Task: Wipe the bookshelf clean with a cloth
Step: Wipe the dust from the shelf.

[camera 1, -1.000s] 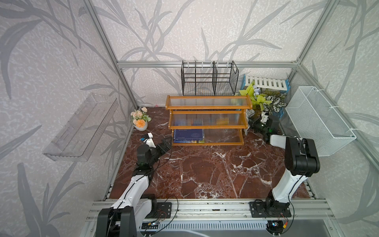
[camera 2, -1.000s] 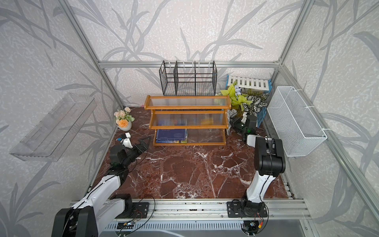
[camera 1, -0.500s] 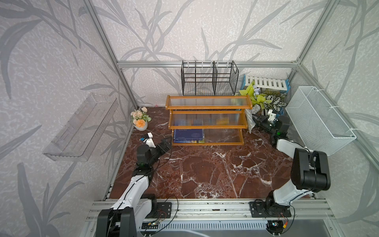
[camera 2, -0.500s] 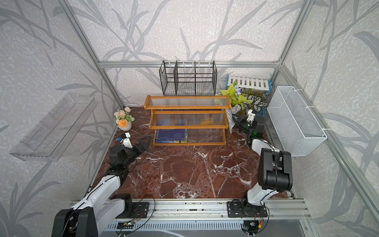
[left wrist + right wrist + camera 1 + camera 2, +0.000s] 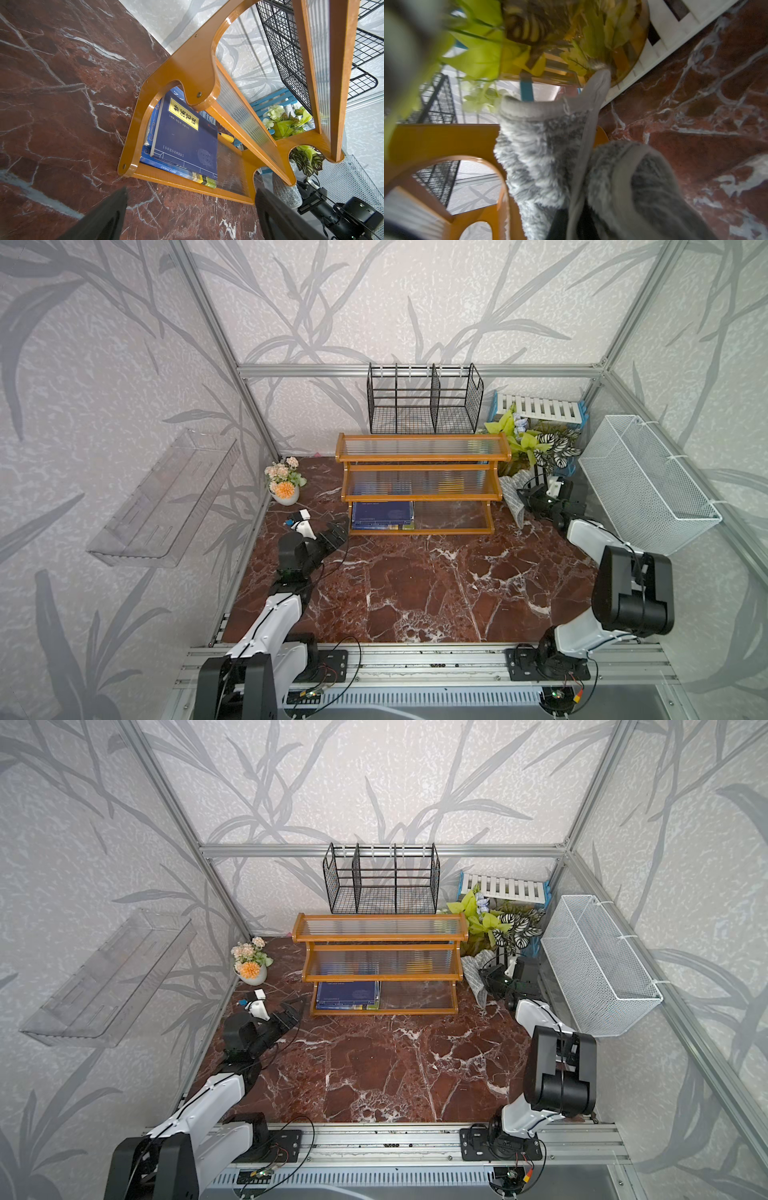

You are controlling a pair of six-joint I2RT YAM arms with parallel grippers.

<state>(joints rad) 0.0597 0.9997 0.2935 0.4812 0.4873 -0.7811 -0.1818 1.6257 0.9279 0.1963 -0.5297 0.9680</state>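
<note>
**So, cloth grabbed, no wiping yet**

Right end effector (image 5: 524, 497) is pinched on the cloth (image 5: 512, 501), a fuzzy grey-white rag dangling just beside the right end of the bookshelf (image 5: 422, 457). Left end effector (image 5: 335, 535) sits spread wide and empty near its left end. I'd say all three tiers are left to wipe.

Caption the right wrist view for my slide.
Right gripper shut on the cloth beside the end frame of the bookshelf, leafy plant behind.
</note>
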